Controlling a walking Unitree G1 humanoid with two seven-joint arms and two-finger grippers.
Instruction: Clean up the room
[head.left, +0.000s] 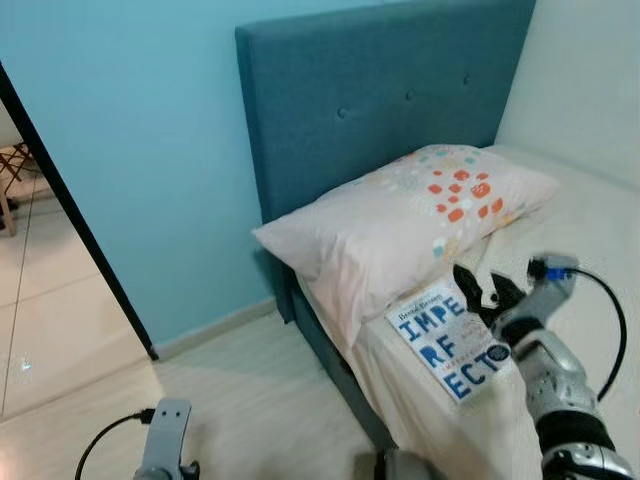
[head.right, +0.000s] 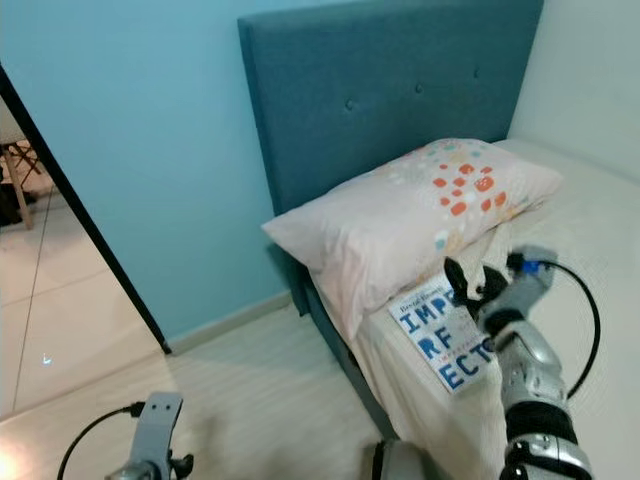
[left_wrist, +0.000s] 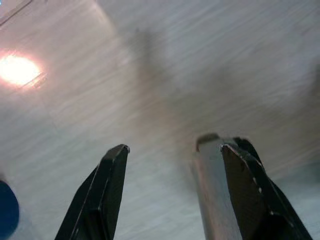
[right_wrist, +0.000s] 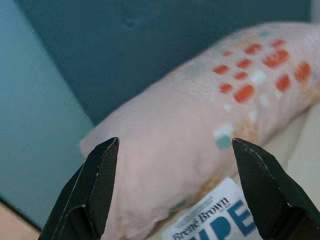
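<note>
— Black fingers first: how does the right gripper (head.left: 478, 290) stand?

— Its jaws are spread wide and hold nothing. It hangs over the far end of the book (head.left: 450, 338), pointing toward the pillow (head.left: 400, 225).

— And the book itself?

— Just below and behind the jaws, lying flat on the bed (head.left: 590, 225) near its edge. White cover, big blue letters. Its top end sits right beside the pillow, perhaps tucked a little under it; I can't tell which.

— So how would you take it?

— I judge the step to be picking up the book to put it away. Flat on a soft sheet, it offers no edge from above. Better to tip the wrist down, bring one finger under the side nearest the bed edge and the other on the cover, then close. Keep the jaws clear of the pillow just ahead, or it gets dragged along.

— Any risk?

— A thin book may sag or slip from a corner pinch, so grip near the spine.

— The other arm?

— The left gripper (left_wrist: 170, 190) hangs low, jaws apart over pale floor (left_wrist: 150, 75).
</note>
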